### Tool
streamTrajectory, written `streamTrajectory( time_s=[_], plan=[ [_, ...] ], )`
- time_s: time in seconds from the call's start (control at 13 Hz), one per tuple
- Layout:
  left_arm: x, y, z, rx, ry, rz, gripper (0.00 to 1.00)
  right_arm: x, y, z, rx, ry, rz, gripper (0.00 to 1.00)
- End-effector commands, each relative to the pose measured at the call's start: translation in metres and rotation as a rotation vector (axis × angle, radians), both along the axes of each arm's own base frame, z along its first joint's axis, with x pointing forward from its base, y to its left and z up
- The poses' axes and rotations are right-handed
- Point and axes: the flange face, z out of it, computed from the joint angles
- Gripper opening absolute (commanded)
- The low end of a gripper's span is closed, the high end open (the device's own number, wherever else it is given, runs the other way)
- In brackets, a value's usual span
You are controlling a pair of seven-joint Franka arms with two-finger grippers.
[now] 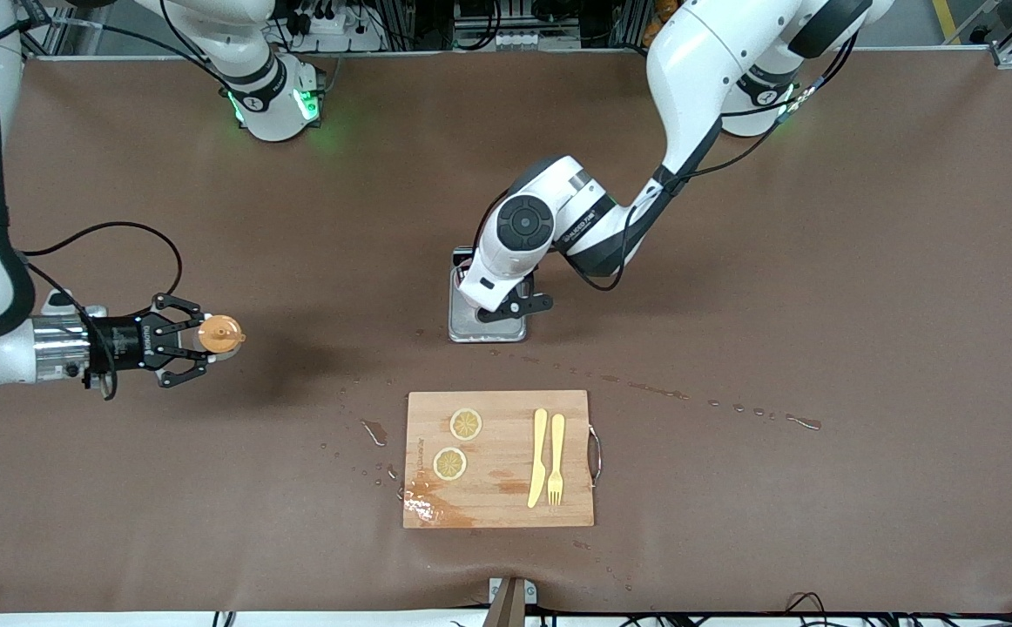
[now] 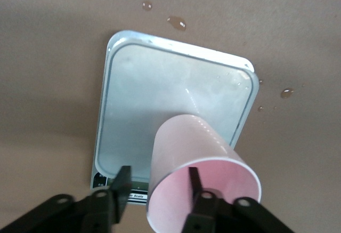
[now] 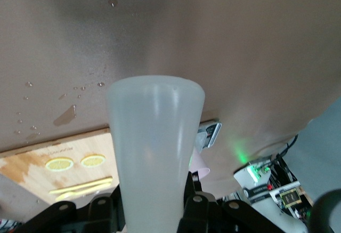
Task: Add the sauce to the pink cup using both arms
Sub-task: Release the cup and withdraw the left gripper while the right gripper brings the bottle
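The pink cup (image 2: 184, 158) stands on the grey scale (image 2: 160, 94); in the front view the left arm's wrist hides it. My left gripper (image 2: 158, 173) is open astride the cup's wall, with one finger (image 2: 194, 182) inside the cup and the other (image 2: 121, 185) outside, clear of the wall. That left gripper (image 1: 519, 306) sits low over the scale (image 1: 471, 329). My right gripper (image 1: 201, 340) is shut on the sauce (image 1: 220, 334), orange cap up, above the table toward the right arm's end. The whitish bottle (image 3: 154, 147) is in the lower middle of the right wrist view.
A wooden cutting board (image 1: 497, 409) lies nearer to the front camera than the scale. On it are two lemon slices (image 1: 466, 424), a yellow knife (image 1: 538, 457) and a fork (image 1: 556, 459). Liquid drops (image 1: 374, 431) dot the brown table around board and scale.
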Motion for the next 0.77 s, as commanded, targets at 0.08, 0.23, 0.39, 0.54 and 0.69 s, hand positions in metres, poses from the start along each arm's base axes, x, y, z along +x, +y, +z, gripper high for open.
streamTrajectory(
  time_s=[0.08,0.23,0.39,0.54,0.69],
  plan=[
    [0.011,0.003,0.031,-0.007,-0.061,0.000,1.00,-0.005,0.051,0.027,-0.110,0.008,-0.002,0.29],
    [0.020,0.012,0.053,-0.017,-0.082,0.010,1.00,-0.006,0.070,0.035,-0.168,0.011,0.004,0.28],
    [0.018,0.030,0.071,0.037,-0.046,-0.086,1.00,-0.010,0.090,0.043,-0.218,0.022,0.012,0.27],
    [0.038,0.069,0.101,0.060,-0.030,-0.147,1.00,-0.016,0.126,0.051,-0.315,0.017,0.052,0.25],
    [0.063,0.113,0.128,0.065,-0.036,-0.152,1.00,-0.025,0.178,0.050,-0.434,0.020,0.053,0.24]
  ],
)
